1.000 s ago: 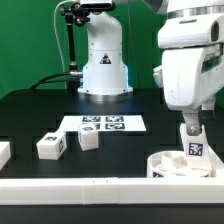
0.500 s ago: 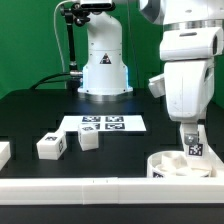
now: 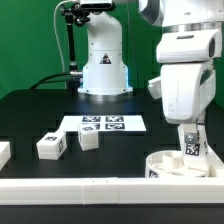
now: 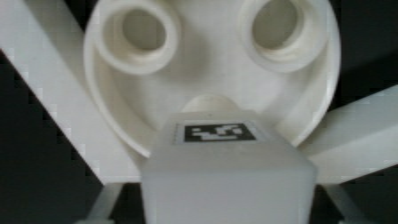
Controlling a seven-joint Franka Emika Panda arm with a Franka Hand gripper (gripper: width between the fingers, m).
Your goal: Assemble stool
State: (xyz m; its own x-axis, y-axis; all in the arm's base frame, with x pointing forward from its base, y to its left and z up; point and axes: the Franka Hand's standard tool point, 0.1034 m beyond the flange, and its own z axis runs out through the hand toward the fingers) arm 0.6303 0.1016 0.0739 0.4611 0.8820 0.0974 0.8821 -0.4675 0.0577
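The round white stool seat lies at the front of the exterior view's right. My gripper is shut on a white block leg with a marker tag and holds it upright, its lower end within the seat's rim. I cannot tell whether it touches. In the wrist view the held leg fills the foreground with its tag facing the camera, and the seat with two round sockets lies beyond it. Two loose legs lie at the exterior view's left.
The marker board lies flat at the table's middle, in front of the arm's base. A long white border rail runs along the front edge. Another white piece shows at the far left edge.
The arm's wrist has shifted slightly toward the exterior view's left, and the held leg has moved with it a little. The seat has turned slightly, and the loose legs have not moved.
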